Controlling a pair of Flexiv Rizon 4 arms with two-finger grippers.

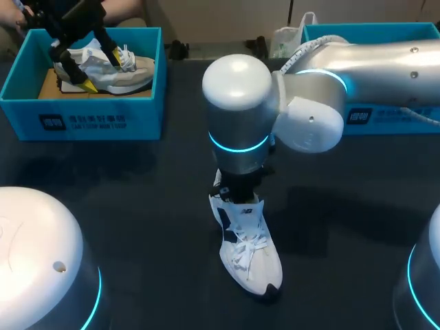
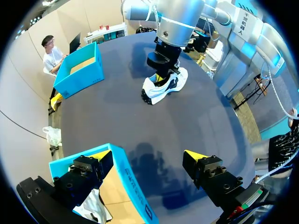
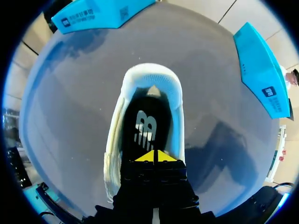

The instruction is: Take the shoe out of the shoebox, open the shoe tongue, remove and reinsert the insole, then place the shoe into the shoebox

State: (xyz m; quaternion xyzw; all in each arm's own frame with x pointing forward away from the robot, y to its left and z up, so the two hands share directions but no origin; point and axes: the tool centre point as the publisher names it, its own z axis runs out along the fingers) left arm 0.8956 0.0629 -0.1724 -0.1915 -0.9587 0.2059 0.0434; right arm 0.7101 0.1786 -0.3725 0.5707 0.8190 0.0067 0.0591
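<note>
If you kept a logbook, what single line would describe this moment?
left pincer: open, above shoebox holding grey shoe | right pincer: shut, down inside white shoe on table

A dark tabletop (image 1: pixel 137 220) is carrying everything. At its far left corner a blue box (image 1: pixel 89 120) is holding a grey sneaker (image 1: pixel 117 75), which is lying on brown cardboard (image 1: pixel 48 86).

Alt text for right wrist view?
Right hand, yellow tips closed together, sits at the mouth of a white shoe on the dark table, black insole showing inside. One blue shoebox lies beyond the heel, a second shoebox to one side.
</note>
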